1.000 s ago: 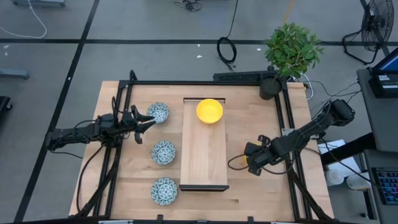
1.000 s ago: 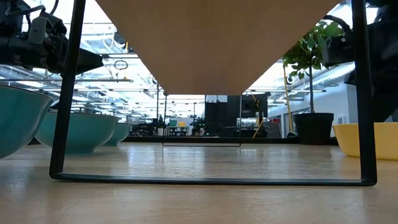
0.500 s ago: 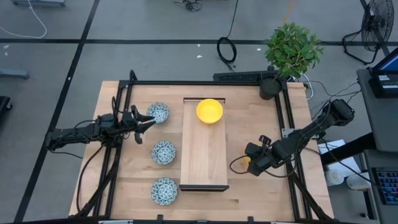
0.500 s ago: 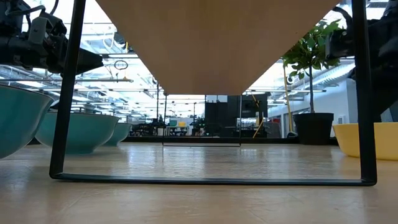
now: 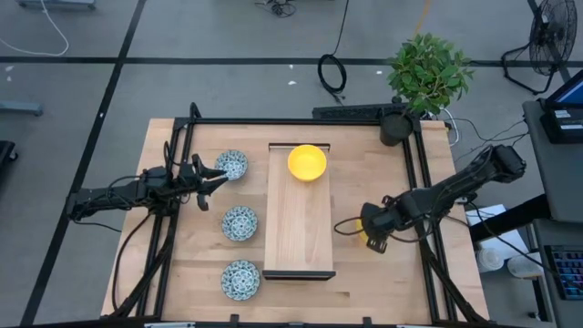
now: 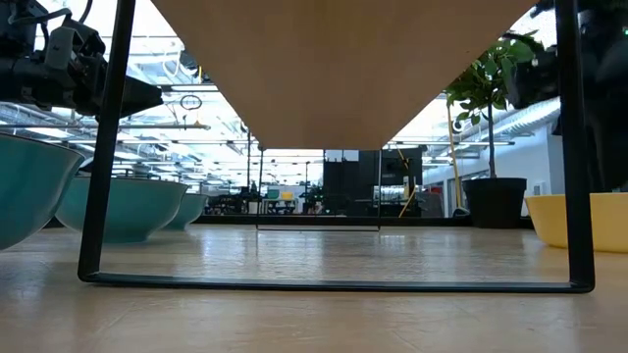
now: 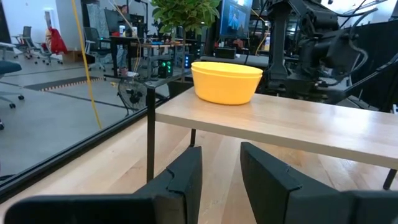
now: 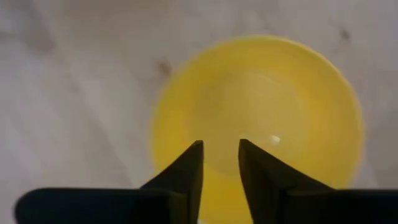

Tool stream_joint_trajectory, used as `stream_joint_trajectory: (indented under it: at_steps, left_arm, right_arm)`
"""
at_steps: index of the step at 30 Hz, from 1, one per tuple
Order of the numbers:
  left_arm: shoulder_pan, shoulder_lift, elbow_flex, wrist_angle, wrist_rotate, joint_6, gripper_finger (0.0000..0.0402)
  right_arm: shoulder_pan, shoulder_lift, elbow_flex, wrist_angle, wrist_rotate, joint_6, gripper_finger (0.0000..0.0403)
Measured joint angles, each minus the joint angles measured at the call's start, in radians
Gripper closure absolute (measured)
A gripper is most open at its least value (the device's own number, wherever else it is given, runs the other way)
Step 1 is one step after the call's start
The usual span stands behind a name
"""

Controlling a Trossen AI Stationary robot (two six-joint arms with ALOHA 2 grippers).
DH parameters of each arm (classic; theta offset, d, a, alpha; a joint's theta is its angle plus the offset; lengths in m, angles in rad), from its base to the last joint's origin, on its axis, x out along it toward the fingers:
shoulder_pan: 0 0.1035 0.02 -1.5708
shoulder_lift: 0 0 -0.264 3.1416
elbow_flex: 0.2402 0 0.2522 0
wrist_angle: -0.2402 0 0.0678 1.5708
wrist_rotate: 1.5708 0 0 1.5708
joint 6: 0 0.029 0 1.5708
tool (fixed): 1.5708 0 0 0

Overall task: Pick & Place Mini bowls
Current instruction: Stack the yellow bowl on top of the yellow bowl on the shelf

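A yellow bowl [image 8: 258, 118] lies on the surface [image 5: 364, 282] at the tray's [image 5: 298, 228] 3 o'clock, right gripper [image 8: 219, 163] over it, fingers slightly parted. Two nested yellow bowls sit at the tray's 12 o'clock end. Three patterned bowls [image 5: 240, 223] line its 9 o'clock side; left gripper [image 5: 217, 177], fingers apart, hovers beside the farthest.

Two nested bowls on tray [image 5: 298, 232], three bowls [image 5: 240, 222] left of it

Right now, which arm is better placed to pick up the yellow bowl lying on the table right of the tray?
The right. Its end effector hangs directly over that yellow bowl, fingers slightly apart. The left end effector sits across the wooden tray, beside a patterned bowl.
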Motion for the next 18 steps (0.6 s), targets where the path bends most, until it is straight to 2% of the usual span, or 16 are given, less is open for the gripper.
stream_joint_trajectory:
  at_steps: [6, 13, 18]
  left_arm:
    - [0.0, 0.0, 0.0, 0.0, 0.0, 0.0, 0.0289]
    - [0.0, 0.0, 0.0, 0.0, 0.0, 0.0, 0.0289]
    - [0.0, 0.0, 0.0, 0.0, 0.0, 0.0, 0.0289]
  right_arm:
    - [0.015, -0.004, 0.0, 0.016, -0.024, -0.016, 0.027]
    - [-0.093, -0.05, 0.0, -0.13, -0.011, 0.017, 0.0234]
    - [-0.145, -0.088, 0.0, -0.191, 0.072, 0.063, 0.0228]
